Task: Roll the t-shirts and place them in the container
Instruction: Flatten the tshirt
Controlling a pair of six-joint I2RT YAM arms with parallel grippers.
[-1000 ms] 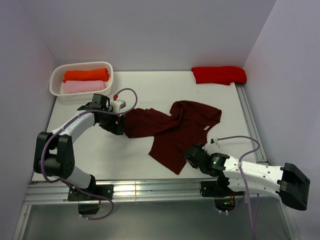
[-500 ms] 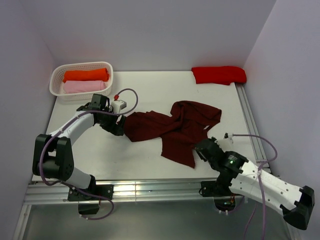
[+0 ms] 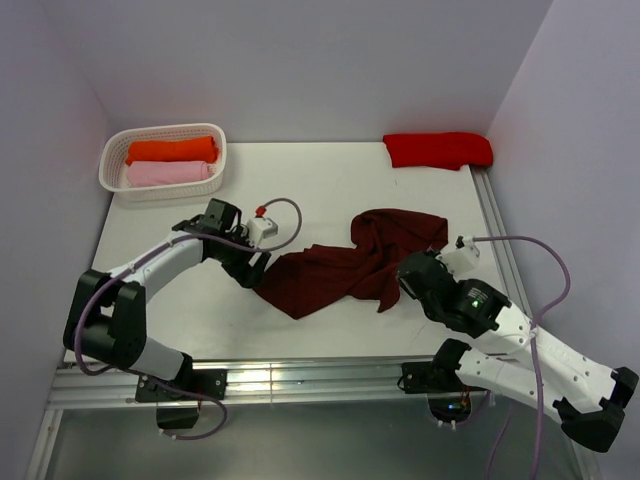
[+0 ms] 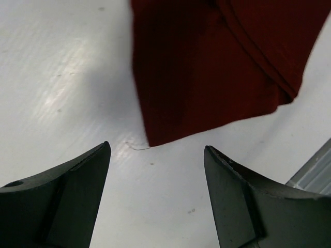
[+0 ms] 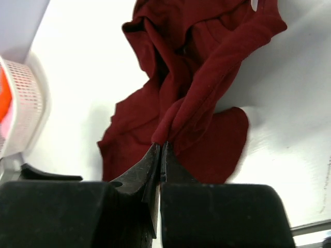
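Tabletop point(image 3: 330, 185) white, maroon t-shirt point(image 3: 335, 272) bunched mid-table, lilac walls point(image 3: 300, 60) around

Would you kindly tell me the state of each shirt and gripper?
maroon t-shirt: unrolled, bunched.
red t-shirt: folded, far corner.
orange t-shirt: rolled, in basket.
pink t-shirt: rolled, in basket.
left gripper: open, empty.
right gripper: shut on maroon t-shirt.

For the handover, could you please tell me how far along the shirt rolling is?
Done: orange shirt and pink shirt rolled in the basket. In hand: right gripper pinches the crumpled maroon shirt, left gripper open by its corner. Left: rolling it, likely the red shirt too.
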